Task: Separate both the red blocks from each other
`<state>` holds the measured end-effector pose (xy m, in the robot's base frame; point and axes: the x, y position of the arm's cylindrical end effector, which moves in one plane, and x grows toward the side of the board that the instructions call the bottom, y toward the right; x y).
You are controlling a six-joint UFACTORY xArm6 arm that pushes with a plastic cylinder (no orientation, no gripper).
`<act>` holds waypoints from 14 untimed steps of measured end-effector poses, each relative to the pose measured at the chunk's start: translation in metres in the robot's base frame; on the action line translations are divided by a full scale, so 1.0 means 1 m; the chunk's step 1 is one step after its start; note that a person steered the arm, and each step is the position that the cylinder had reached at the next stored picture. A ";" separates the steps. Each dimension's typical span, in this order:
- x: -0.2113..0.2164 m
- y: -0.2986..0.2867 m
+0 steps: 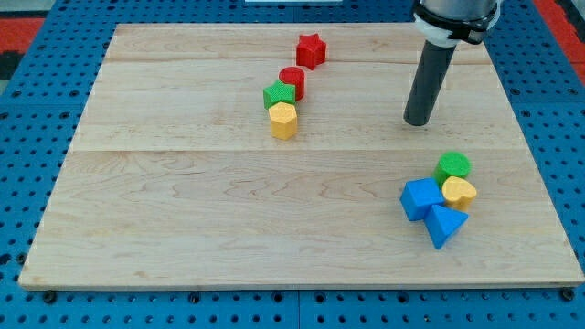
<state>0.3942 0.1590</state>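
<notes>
A red star block point(311, 49) lies near the view's top, centre. A red cylinder block point(292, 79) lies just below and left of it, a small gap between them. The red cylinder touches a green star block point(279, 95), which touches a yellow hexagon block point(284, 120) below it. My tip point(418, 121) rests on the board to the view's right of these blocks, well apart from them, about level with the yellow hexagon.
A cluster sits at the view's lower right: a green cylinder point(452, 166), a yellow block point(459, 192), a blue block point(421, 198) and a blue triangular block point(444, 225). The wooden board point(183, 210) lies on a blue pegboard.
</notes>
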 end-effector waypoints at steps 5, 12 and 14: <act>-0.134 -0.001; 0.002 -0.112; -0.019 -0.115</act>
<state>0.3749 0.0445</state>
